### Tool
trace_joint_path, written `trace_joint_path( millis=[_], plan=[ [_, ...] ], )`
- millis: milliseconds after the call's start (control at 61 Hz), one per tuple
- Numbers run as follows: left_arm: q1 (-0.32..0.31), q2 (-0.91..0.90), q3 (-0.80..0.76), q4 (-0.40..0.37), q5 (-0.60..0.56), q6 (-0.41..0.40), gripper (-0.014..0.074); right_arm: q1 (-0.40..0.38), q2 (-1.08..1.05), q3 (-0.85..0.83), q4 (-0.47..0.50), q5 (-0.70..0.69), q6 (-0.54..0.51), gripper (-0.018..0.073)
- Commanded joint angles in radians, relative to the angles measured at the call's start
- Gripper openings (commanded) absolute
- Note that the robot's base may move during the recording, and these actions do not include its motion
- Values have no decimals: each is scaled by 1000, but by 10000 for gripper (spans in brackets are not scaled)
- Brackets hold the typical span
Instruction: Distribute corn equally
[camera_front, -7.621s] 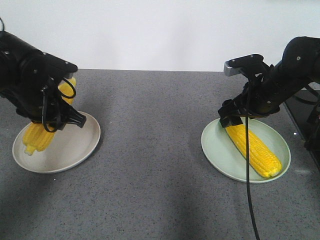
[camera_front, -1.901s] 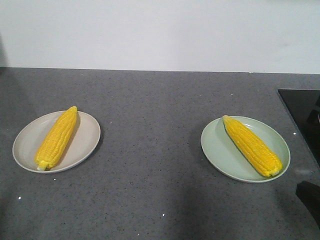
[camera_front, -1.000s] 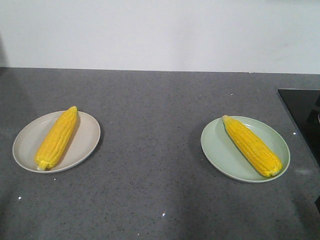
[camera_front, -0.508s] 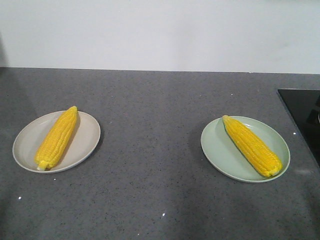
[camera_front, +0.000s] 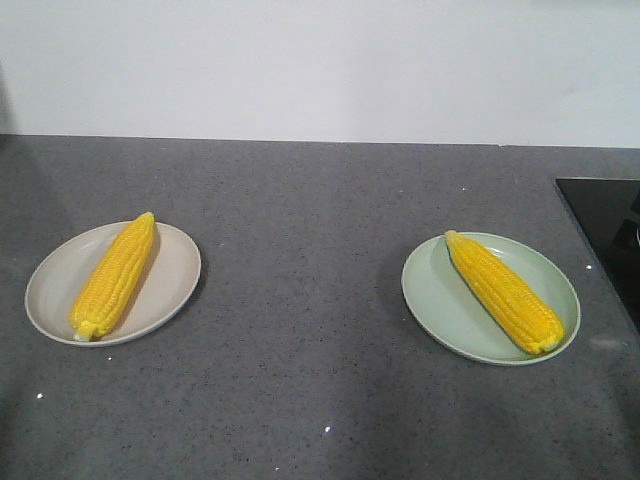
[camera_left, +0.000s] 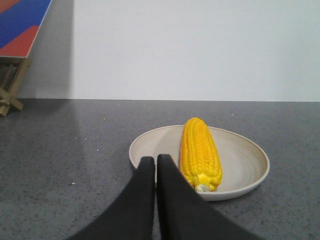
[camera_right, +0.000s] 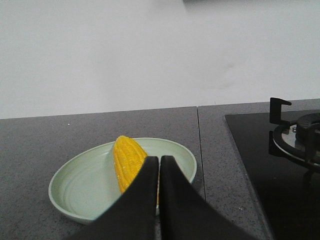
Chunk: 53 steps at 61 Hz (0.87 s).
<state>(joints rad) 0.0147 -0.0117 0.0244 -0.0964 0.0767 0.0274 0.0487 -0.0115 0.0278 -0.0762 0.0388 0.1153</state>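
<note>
One yellow corn cob (camera_front: 114, 275) lies on the beige plate (camera_front: 170, 285) at the left. A second corn cob (camera_front: 503, 291) lies on the pale green plate (camera_front: 440, 300) at the right. Neither arm shows in the front view. In the left wrist view my left gripper (camera_left: 156, 161) is shut and empty, just short of the beige plate (camera_left: 245, 165) and its corn (camera_left: 200, 152). In the right wrist view my right gripper (camera_right: 159, 161) is shut and empty in front of the green plate (camera_right: 80, 185) and its corn (camera_right: 127, 160).
A black stove top (camera_front: 605, 225) with a burner (camera_right: 300, 137) lies at the counter's right edge. A white wall runs along the back. A wooden easel with a red and blue panel (camera_left: 17, 30) stands off to the left.
Both arms were over their plates 7.6 s ago and have pulled back out of the front view. The dark shape at the lower right 1.9 s ago is gone. The left cob has been set down on its plate; the right cob has not moved.
</note>
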Motion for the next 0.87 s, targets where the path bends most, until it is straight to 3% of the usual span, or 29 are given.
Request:
trace_joint_path(
  millis=[0, 852],
  plan=[
    [-8, -14, -23, -9, -77, 1, -6, -6, -7, 19, -12, -81, -9, -2],
    [-8, -14, -23, -9, -77, 1, -6, -6, -7, 18, -12, -80, -9, -2]
  ],
)
